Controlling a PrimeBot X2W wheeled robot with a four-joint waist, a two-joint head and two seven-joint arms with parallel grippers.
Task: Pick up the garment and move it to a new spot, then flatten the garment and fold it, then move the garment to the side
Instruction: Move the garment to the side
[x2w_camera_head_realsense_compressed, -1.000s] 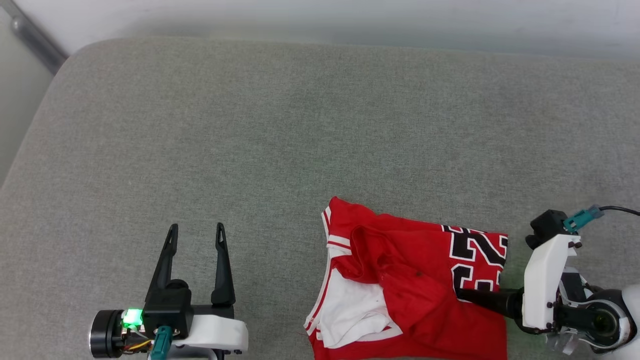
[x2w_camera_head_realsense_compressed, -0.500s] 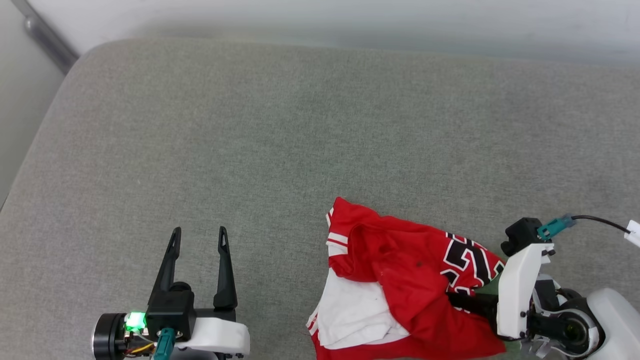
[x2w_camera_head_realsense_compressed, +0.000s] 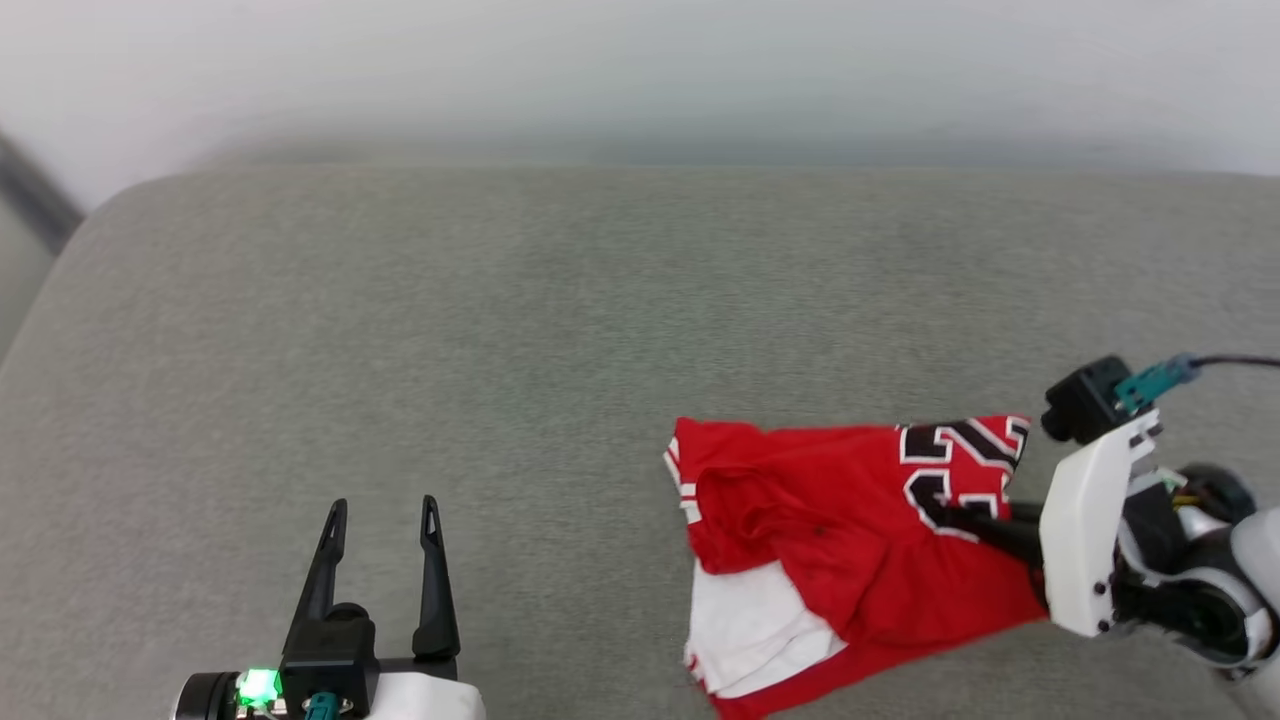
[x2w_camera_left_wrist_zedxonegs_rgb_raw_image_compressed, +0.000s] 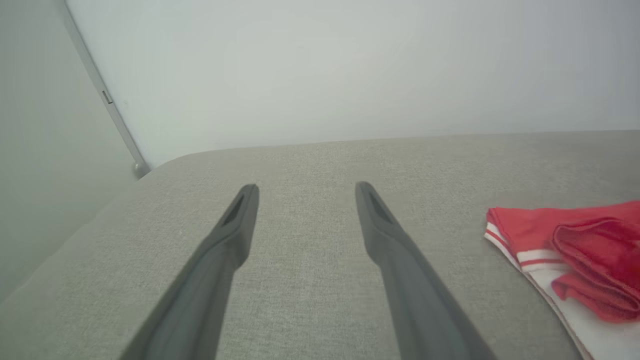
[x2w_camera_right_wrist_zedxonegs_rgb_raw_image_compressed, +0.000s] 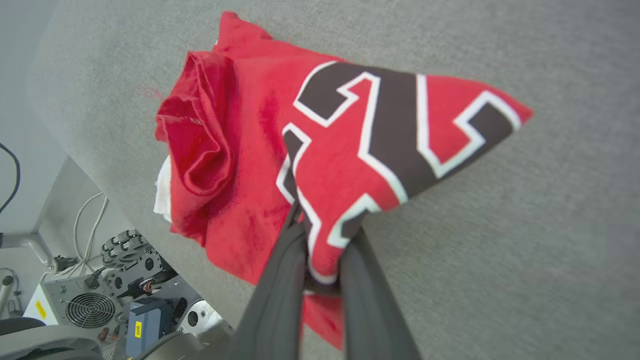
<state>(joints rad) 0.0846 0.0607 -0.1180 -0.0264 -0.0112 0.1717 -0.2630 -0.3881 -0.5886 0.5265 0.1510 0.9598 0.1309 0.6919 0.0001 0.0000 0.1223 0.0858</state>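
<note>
**A:** What is the right hand (x2w_camera_head_realsense_compressed: 945, 512) doing?

**B:** It is pressed together on the garment (x2w_camera_head_realsense_compressed: 830, 540). In the right wrist view the two dark fingers (x2w_camera_right_wrist_zedxonegs_rgb_raw_image_compressed: 280, 280) of that hand (x2w_camera_right_wrist_zedxonegs_rgb_raw_image_compressed: 325, 235) pinch a fold of red cloth (x2w_camera_right_wrist_zedxonegs_rgb_raw_image_compressed: 240, 125) just under the black, white-outlined lettering (x2w_camera_right_wrist_zedxonegs_rgb_raw_image_compressed: 390, 130). That printed end looks raised off the grey cushion (x2w_camera_right_wrist_zedxonegs_rgb_raw_image_compressed: 500, 225).

**A:** And the rest of it?

**B:** From the pinch it runs toward the robot's left. There are bunched red folds in the middle, then a white part with red-and-white striped trim at the near left end, lying on the cushion (x2w_camera_head_realsense_compressed: 500, 330). In the head view the whole garment sits in the near right part of the cushion.

**A:** The left hand (x2w_camera_head_realsense_compressed: 384, 505)?

**B:** It is spread wide and holds nothing. It sits at the lower left of the head view, well apart from the garment, with a green light (x2w_camera_head_realsense_compressed: 258, 686) at its base. In its own wrist view the fingertips of the hand (x2w_camera_left_wrist_zedxonegs_rgb_raw_image_compressed: 306, 189) hang over bare cushion (x2w_camera_left_wrist_zedxonegs_rgb_raw_image_compressed: 310, 155), and the garment's striped edge (x2w_camera_left_wrist_zedxonegs_rgb_raw_image_compressed: 575, 235) lies off to the right.

**A:** What lies beyond that?

**B:** A pale wall (x2w_camera_head_realsense_compressed: 640, 60) stands behind the cushion. The right wrist view shows a box with a fan grille (x2w_camera_right_wrist_zedxonegs_rgb_raw_image_compressed: 90, 310) and pale cables (x2w_camera_right_wrist_zedxonegs_rgb_raw_image_compressed: 87, 220) past the cushion's edge.
</note>
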